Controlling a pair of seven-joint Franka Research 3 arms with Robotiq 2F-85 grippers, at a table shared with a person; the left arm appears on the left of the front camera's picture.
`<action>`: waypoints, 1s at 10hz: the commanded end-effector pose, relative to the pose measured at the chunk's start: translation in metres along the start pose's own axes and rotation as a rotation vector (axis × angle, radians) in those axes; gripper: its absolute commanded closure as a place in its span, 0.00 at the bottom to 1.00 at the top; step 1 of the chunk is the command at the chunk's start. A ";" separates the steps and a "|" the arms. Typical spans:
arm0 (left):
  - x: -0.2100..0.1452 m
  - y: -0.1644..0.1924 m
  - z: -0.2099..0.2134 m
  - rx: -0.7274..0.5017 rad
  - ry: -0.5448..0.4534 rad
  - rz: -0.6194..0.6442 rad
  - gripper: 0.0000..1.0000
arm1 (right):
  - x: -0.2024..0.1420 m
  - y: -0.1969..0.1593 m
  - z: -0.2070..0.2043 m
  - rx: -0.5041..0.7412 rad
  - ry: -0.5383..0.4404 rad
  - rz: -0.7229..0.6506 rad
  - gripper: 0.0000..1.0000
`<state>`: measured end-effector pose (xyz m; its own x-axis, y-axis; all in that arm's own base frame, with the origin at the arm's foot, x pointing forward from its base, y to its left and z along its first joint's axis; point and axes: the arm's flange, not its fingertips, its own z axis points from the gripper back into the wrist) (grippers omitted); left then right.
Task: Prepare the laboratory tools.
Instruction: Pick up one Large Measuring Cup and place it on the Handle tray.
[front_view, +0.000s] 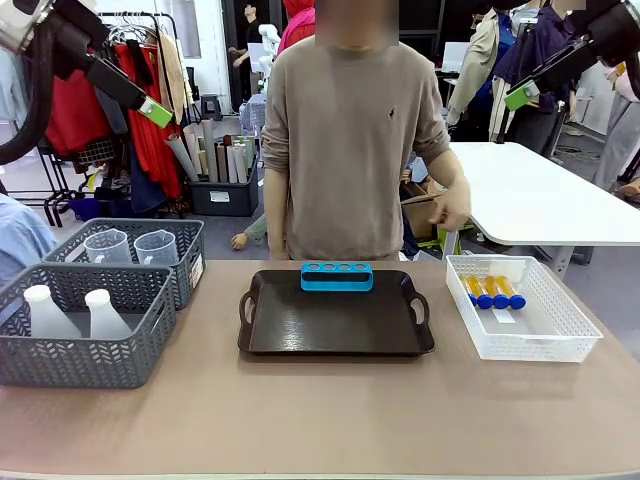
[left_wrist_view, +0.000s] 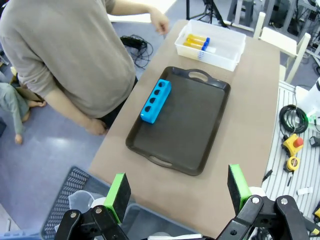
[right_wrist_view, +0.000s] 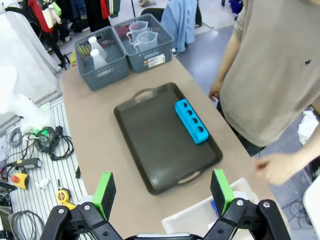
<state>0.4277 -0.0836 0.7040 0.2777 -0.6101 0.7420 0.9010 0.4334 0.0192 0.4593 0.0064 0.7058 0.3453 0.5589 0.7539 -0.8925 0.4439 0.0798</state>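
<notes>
- Two robot arms hang high over a tan table (front_view: 320, 420). The left gripper (left_wrist_view: 178, 192) and the right gripper (right_wrist_view: 162, 191) each show green pads spread wide apart with nothing between them. They appear parked clear of the work surface until a pick begins.
- A dark brown handled tray (front_view: 335, 325) sits at the table's middle. A bright blue four-hole tube rack (front_view: 337, 276) stands along its far edge, which leaves the tray floor bare, probably as room for the larger tools.
- Small tubes of yellow liquid with blue caps (front_view: 493, 291) lie flat, side by side, at the far end of a white mesh basket (front_view: 520, 350) near the table's right edge. Three can be counted, and none is in the rack yet.
- At the left edge, a grey mesh basket (front_view: 80, 360) at the near corner holds two frosted white conical flasks (front_view: 45, 310), standing upright. The grey basket behind it (front_view: 190, 275) holds two clear handled measuring beakers (front_view: 107, 245).
- A person in a beige sweater stands at the far edge, with one hand (front_view: 455, 210) raised near the white basket and touching nothing.
</notes>
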 end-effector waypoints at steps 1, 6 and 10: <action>-0.001 -0.001 0.002 0.007 -0.008 -0.001 0.00 | 0.003 0.001 0.002 -0.001 -0.002 0.006 0.00; -0.001 -0.001 0.002 0.007 -0.008 -0.001 0.00 | 0.003 0.001 0.002 -0.001 -0.002 0.006 0.00; -0.001 -0.001 0.002 0.007 -0.008 -0.001 0.00 | 0.003 0.001 0.002 -0.001 -0.002 0.006 0.00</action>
<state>0.4277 -0.0835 0.7040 0.2778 -0.6101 0.7420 0.9009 0.4335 0.0192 0.4593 0.0063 0.7058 0.3454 0.5589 0.7539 -0.8925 0.4440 0.0798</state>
